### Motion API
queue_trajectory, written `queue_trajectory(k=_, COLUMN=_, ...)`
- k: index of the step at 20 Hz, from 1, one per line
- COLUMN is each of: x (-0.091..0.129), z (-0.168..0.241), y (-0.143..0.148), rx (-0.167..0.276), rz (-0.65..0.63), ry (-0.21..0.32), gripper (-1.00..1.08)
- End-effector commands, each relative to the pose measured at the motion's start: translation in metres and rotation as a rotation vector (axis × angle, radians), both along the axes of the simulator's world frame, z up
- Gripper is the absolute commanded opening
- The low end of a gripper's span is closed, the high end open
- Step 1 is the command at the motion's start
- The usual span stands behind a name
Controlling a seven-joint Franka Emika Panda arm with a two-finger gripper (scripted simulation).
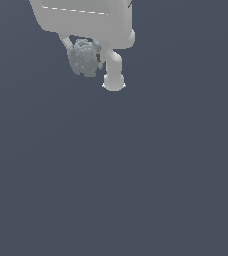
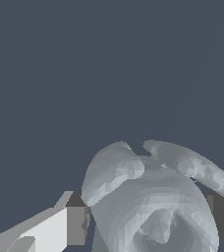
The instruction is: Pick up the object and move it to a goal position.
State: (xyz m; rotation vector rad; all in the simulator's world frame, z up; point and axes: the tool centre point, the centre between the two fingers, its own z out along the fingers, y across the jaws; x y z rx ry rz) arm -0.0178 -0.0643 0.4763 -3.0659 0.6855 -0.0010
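Where the two jaws close in toward each other, the object (image 2: 153, 206) sits between them, and each jaw presses against one of its sides, so the gripper (image 2: 151, 224) is pinching it rather than standing spread or shut on nothing. In the wrist view the dark pads (image 2: 75, 224) of the fingers flank the lump, one on each side, and its pale grey-bluish surface fills the gap between them, with rounded knobs bulging out beyond the fingertips and one long curved lobe reaching past the far jaw. The exterior view shows the same hold from outside: the object (image 1: 85, 57) hangs just under the white hand (image 1: 81, 15), tucked against one thin finger on the exterior view's left, while the other finger (image 1: 113, 70) stands close beside it on the exterior view's right and ends no lower than the lump. The gripper (image 1: 93, 62) itself comes down from the top edge of that view, where the broad pale body of the hand is cut off by the frame. Outward from the jaws there is only a flat, even dark blue-grey surface (image 1: 136, 175) on every side, and whether the lump touches it or is held clear of it cannot be told.
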Motion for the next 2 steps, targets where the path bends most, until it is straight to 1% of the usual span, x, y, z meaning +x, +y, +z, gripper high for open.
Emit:
queue_trajectory(k=1, x=0.0004, z=0.0002, y=0.0, rx=0.0, rz=0.0, ry=0.001, gripper=-1.0)
queue_trajectory(k=2, x=0.0005, z=0.0, y=-0.0001, rx=0.0, rz=0.0, ry=0.001, gripper=-1.0)
